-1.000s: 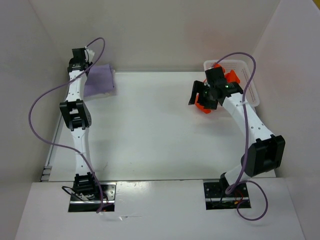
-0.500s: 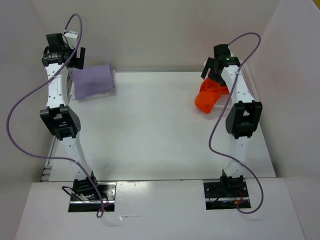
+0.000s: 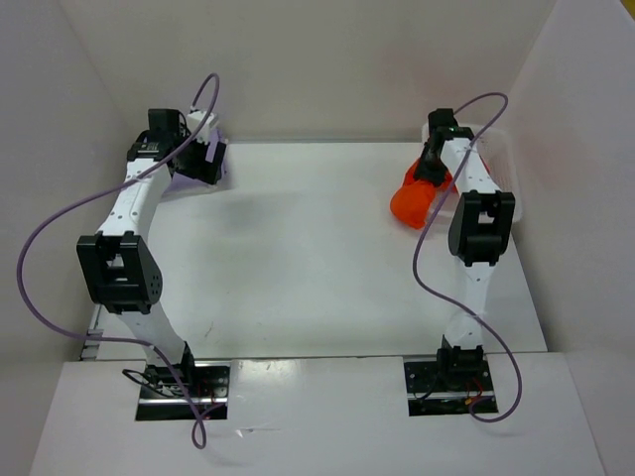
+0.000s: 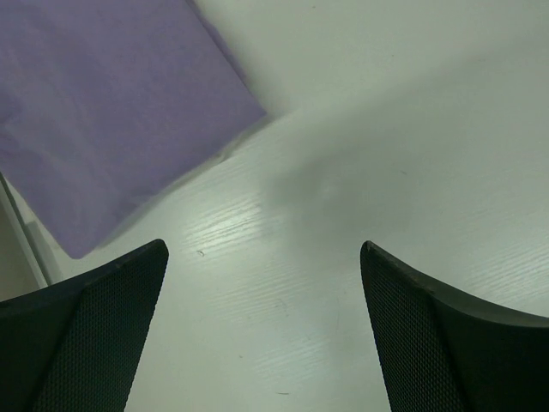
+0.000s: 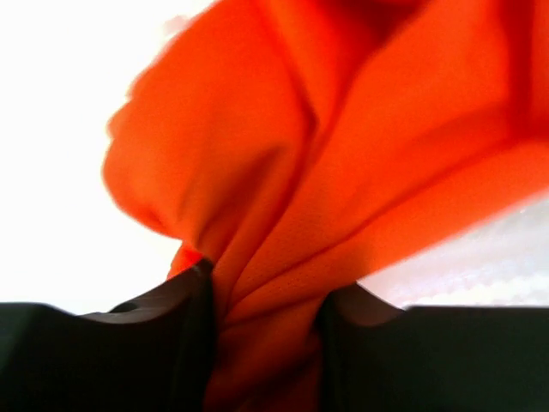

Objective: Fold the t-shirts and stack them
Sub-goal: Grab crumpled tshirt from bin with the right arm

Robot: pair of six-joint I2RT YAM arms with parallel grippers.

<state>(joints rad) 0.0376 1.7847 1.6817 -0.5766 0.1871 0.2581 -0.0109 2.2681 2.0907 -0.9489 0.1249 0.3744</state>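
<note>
Right fingers (image 5: pixel 103 360) just clamped bright orange cloth t-shirt (image 5: pixel 343 129), upper right; left fingers (image 4: pixel 86 335) opened, clear of folded lavender cloth t-shirt (image 4: pixel 111 112). Orange was next.

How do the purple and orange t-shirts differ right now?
The purple t-shirt lies flat and folded, with straight edges, on the table; the orange t-shirt is bunched and creased. The purple one is untouched, the open left gripper hanging beside it; the orange one is pinched in the right gripper. Both are plain, single-coloured cloth.

White table (image 3: pixel 298 268), folded lavender t-shirt (image 4: pixel 111 103) far left, basket (image 3: pixel 504 161), bunched orange t-shirt (image 3: pixel 409 204) far right
</note>
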